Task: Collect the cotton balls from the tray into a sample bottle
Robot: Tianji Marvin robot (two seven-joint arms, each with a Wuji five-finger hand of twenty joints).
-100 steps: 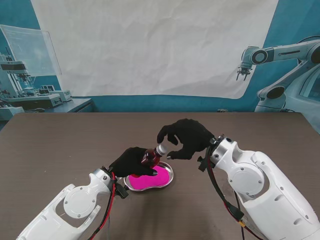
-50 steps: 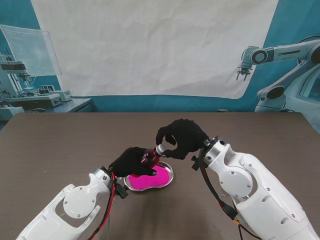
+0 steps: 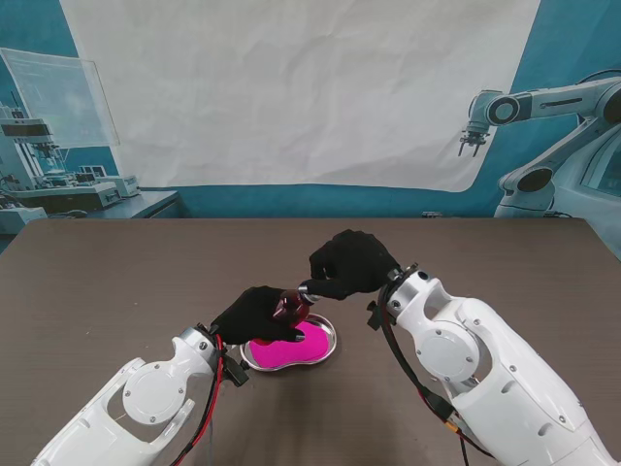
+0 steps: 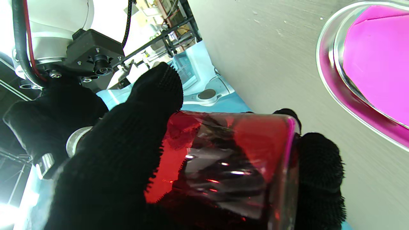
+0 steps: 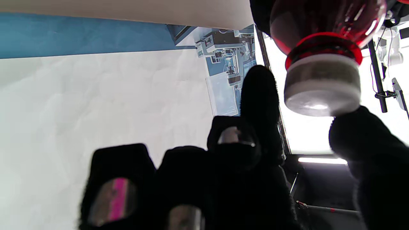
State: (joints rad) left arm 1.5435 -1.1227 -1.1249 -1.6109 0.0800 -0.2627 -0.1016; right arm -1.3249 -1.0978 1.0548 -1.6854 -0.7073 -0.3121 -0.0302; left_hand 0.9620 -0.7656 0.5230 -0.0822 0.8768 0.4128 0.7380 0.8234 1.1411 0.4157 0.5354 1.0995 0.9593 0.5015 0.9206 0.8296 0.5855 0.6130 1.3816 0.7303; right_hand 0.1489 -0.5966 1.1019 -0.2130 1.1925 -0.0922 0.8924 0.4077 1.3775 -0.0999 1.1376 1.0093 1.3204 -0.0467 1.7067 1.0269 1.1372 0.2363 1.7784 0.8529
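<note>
Stand view: no readable writing anywhere. Left hand [image 3: 254, 313] grips the red sample bottle [image 3: 289, 308], tilted over the tray [image 3: 326, 345] with its pink liner [image 3: 281, 351]. Right hand [image 3: 351, 262] reaches in from the right, fingertips [image 5: 259, 83] apparently pinching the white cap [image 5: 322, 83]; contact is hard to confirm.

We see a dark brown tabletop [image 3: 116, 272], a silver tray [image 3: 328, 342] lined in bright magenta, a translucent red sample bottle [image 4: 230, 159] with a white cap [image 5: 321, 86], and both hands, left [image 3: 254, 313] and right [image 3: 351, 262], gloved in black knit.
</note>
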